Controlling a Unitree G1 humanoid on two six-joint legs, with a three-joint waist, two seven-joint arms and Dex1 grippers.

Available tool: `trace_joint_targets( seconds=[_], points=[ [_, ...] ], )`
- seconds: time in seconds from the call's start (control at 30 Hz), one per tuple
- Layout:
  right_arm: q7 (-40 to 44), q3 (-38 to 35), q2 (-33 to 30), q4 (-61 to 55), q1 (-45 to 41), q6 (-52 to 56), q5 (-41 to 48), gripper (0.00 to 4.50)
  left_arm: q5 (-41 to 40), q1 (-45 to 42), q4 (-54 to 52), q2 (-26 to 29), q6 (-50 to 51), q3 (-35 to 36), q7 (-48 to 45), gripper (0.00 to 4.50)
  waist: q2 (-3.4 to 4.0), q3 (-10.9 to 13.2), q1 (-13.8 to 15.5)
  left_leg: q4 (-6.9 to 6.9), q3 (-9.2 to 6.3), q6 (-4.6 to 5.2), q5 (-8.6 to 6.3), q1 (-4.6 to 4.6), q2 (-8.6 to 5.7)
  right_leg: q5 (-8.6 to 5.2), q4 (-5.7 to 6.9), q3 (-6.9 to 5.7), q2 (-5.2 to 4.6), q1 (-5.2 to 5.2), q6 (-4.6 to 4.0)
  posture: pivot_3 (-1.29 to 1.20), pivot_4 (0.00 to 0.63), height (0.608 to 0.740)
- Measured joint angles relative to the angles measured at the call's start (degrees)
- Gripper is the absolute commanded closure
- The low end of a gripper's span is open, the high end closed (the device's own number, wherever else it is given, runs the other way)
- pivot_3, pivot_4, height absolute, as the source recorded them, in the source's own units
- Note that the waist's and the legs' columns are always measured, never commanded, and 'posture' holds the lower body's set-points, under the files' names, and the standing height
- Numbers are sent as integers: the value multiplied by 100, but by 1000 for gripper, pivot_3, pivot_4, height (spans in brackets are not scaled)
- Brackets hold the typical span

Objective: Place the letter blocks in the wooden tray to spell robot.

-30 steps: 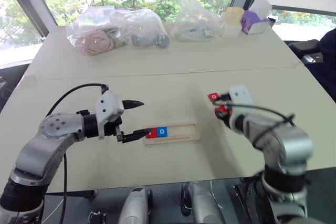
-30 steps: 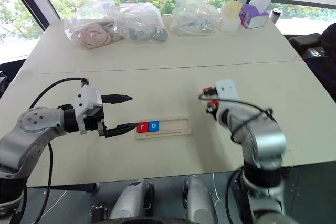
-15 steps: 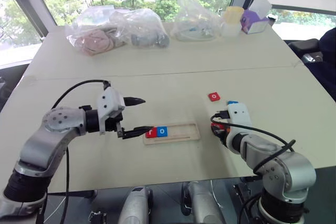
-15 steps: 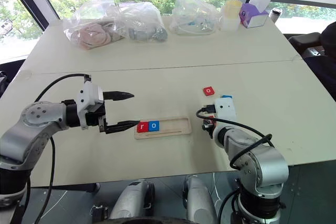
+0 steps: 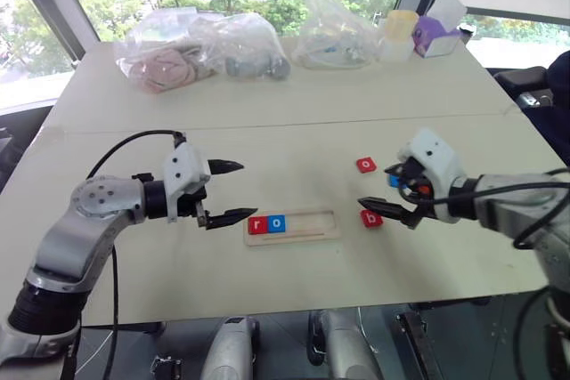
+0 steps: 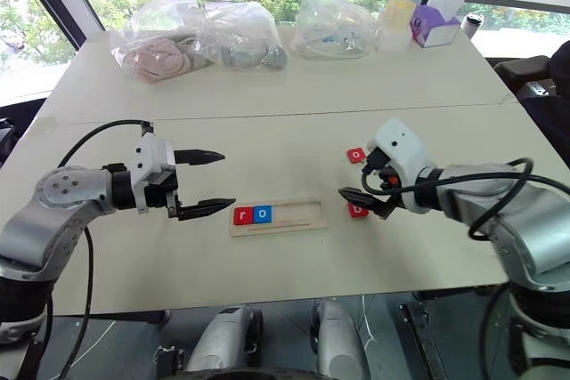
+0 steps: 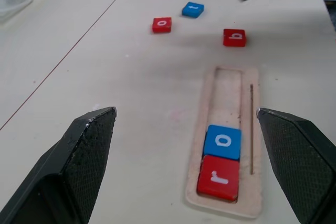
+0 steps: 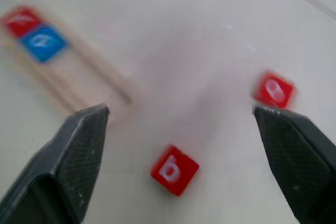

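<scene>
The wooden tray lies in the middle of the table with a red r block and a blue o block at its left end. My left gripper hovers open just left of the tray, holding nothing. Right of the tray a red b block lies flat on the table. A red o block lies farther back, and a blue block beside it is partly hidden by my right arm. My right gripper hangs open above the b block, with nothing between its fingers.
Several clear plastic bags with soft items, a yellow cup and a purple box stand along the far side of the table. A seam runs across the tabletop. The front edge is close to the tray.
My right gripper set the red b block down right of the tray, opened and rose, turning toward the tray. The left gripper stayed where it was, open.
</scene>
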Motion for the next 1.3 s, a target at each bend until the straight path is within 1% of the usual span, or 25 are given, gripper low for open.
trace_joint_targets(
  seconds=[0.07,0.1,0.17,0.23,0.27,0.37,0.67,0.77,0.93,1.07,1.13,1.17,1.27,1.3],
  points=[
    [867,381,-284,388,252,-1267,-366,38,17,-40,33,1,-71,-33,-27,0,0,0,-2,2,6,9,-5,1,0,-2,0,2,-1,1,4,0,150,740],
    [1232,794,-450,828,242,-2263,-855,38,49,-99,81,-19,-93,-71,-25,0,0,0,-26,8,13,9,-5,4,-2,-2,1,6,-3,3,4,0,150,740],
    [1656,1294,-548,1769,191,-3688,-1699,38,118,-169,106,-64,-113,-111,-15,0,-2,1,-44,23,20,9,-5,3,-2,-3,1,11,-10,5,2,0,150,740],
    [1949,1575,-497,2366,136,-4505,-2111,38,135,-185,129,-72,-117,-119,-12,0,-1,2,-46,28,22,9,-5,4,0,-2,3,18,-11,5,1,0,150,740],
    [2109,1665,-396,2613,61,-4761,-2172,38,144,-185,134,-77,-126,-120,-9,0,-1,2,-48,30,21,9,-5,6,2,0,5,19,-11,5,-1,0,150,740],
    [2460,1798,25,3240,-298,-5106,-2199,38,176,-180,114,-96,-144,-141,13,0,-2,3,-38,31,21,8,-5,10,2,5,16,20,-6,6,-6,0,150,740],
    [2881,1885,367,4130,-494,-5506,-2435,38,116,-6,-139,-2,-47,-62,115,0,-2,3,93,35,25,8,-4,10,3,9,17,20,-7,7,-13,0,150,740],
    [2922,1884,385,4341,-562,-5583,-2523,38,-61,229,-310,275,102,126,-24,0,-2,3,93,35,25,8,-4,10,4,8,17,20,-7,7,-15,0,150,740],
    [2963,1882,554,4792,-671,-5666,-2601,38,-367,664,-569,894,288,425,-529,0,2,2,87,35,27,8,-4,12,4,8,17,19,-6,7,-16,0,150,740],
    [2997,1879,621,4978,-764,-5685,-2612,38,-494,720,-596,975,281,558,-704,0,2,2,95,37,26,6,-3,14,4,10,18,19,-6,11,-18,0,150,740],
    [2997,1872,684,5099,-821,-5697,-2611,555,-512,689,-588,975,281,564,-733,0,2,2,93,38,26,6,-3,15,2,10,18,19,-6,13,-19,0,150,740],
    [2988,1865,709,5159,-844,-5712,-2612,909,-517,653,-584,974,282,564,-732,0,2,2,92,38,26,6,-3,15,2,11,18,19,-6,13,-19,0,150,740],
    [2979,1861,746,5253,-898,-5751,-2621,2392,-548,594,-581,972,282,584,-726,0,2,2,91,37,26,6,-3,16,1,12,19,19,-5,13,-19,0,150,740],
    [2979,1861,753,5281,-909,-5756,-2631,2949,-551,582,-570,969,282,589,-722,0,2,2,91,37,27,6,-3,16,0,12,19,19,-5,13,-19,0,150,740]
  ],
)
